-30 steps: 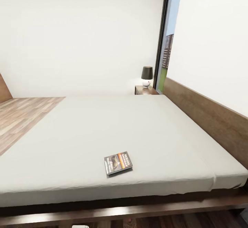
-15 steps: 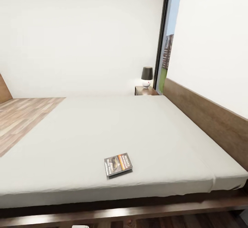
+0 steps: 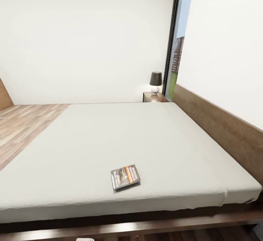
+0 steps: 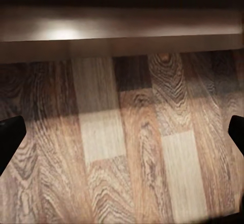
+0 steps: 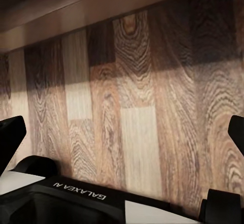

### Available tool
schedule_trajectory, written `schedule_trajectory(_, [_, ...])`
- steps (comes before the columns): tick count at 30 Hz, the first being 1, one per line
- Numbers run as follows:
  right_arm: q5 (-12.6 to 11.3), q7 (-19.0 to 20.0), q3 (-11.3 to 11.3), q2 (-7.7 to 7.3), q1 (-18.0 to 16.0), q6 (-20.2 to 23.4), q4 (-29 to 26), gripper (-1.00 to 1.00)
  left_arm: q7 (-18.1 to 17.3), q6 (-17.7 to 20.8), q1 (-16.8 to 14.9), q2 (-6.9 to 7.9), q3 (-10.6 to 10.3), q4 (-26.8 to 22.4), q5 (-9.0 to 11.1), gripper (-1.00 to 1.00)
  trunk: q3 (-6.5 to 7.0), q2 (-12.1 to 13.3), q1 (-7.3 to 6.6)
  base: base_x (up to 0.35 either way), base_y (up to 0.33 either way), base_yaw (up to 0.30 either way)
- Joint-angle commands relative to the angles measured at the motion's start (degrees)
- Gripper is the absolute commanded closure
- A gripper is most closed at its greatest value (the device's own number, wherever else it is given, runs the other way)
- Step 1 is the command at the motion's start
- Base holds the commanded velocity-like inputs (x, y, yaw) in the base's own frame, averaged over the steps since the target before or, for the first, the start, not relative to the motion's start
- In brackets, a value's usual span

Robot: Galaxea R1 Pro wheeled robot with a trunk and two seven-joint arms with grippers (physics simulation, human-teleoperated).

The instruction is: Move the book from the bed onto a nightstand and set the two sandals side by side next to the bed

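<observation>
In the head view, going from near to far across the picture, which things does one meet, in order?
Bed frame edge → book lying on the mattress → nightstand → lamp on it → white wall.

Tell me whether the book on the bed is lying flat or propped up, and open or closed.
Flat and closed: the book lies cover-up on the bed, near its front edge, with nothing holding it.
</observation>
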Motion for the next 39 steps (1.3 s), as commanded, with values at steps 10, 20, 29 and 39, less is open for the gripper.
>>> schedule_trajectory(10, [-0.03,0.14,-0.44,0.06,-0.03,0.16,0.04,-1.0,-0.33,-0.08,-0.04,0.06,0.09,0.05,0.39,-1.0,1.75,4.0,-2.21,0.0,0.0,0.0])
schedule_trajectory(20, [-0.02,0.04,-0.49,0.08,-0.03,0.16,0.04,-1.0,-0.26,-0.28,-0.04,0.04,0.1,-0.01,0.48,-1.0,3.54,8.01,-4.41,0.0,0.0,0.0])
schedule_trajectory(29, [0.0,-0.04,-0.65,0.08,-0.02,0.16,0.22,-1.0,-0.21,-0.62,0.87,0.01,0.21,3.62,0.46,-1.0,5.16,11.62,-6.38,0.0,0.0,0.0])
schedule_trajectory(39, [-0.03,-0.09,-0.7,-0.01,-0.02,0.16,3.54,-1.0,-0.14,-2.9,1.1,0.23,0.44,5.12,0.8,-1.0,6.95,15.63,-8.58,0.0,0.0,0.0])
